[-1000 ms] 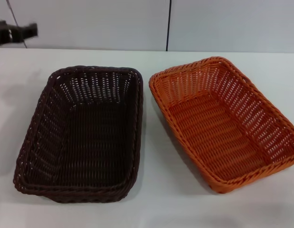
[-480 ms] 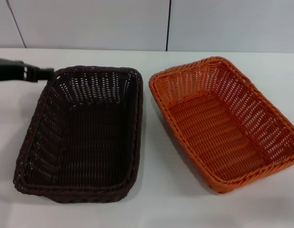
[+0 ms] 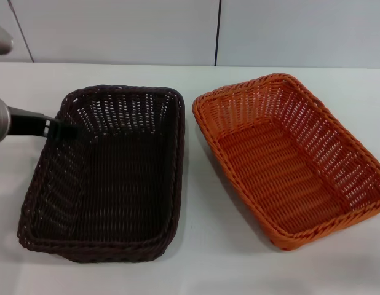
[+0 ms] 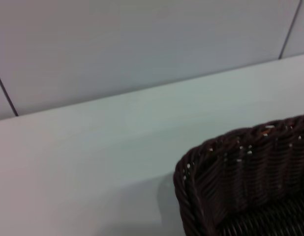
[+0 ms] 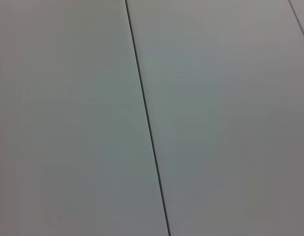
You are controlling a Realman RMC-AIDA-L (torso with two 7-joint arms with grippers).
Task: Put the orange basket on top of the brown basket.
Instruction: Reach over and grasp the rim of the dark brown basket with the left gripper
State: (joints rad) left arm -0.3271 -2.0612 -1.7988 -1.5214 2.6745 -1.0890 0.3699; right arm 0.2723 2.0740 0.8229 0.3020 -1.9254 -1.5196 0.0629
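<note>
Reaching in from the left, the left gripper [image 3: 66, 129] hangs over the brown basket's [image 3: 110, 178] left rim, and whether its claw is apart or together cannot be told. The orange basket [image 3: 288, 157] sits untouched on the table [image 3: 196, 270] just beside it to the right. The task looks barely begun, and next the left gripper looks set to grasp the brown basket's rim; the right gripper is out of sight.

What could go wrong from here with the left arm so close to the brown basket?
The left gripper is at the brown basket's left rim, not at the orange basket; it may snag the weave or push that basket. The baskets sit close together, so a shove could knock them together.
</note>
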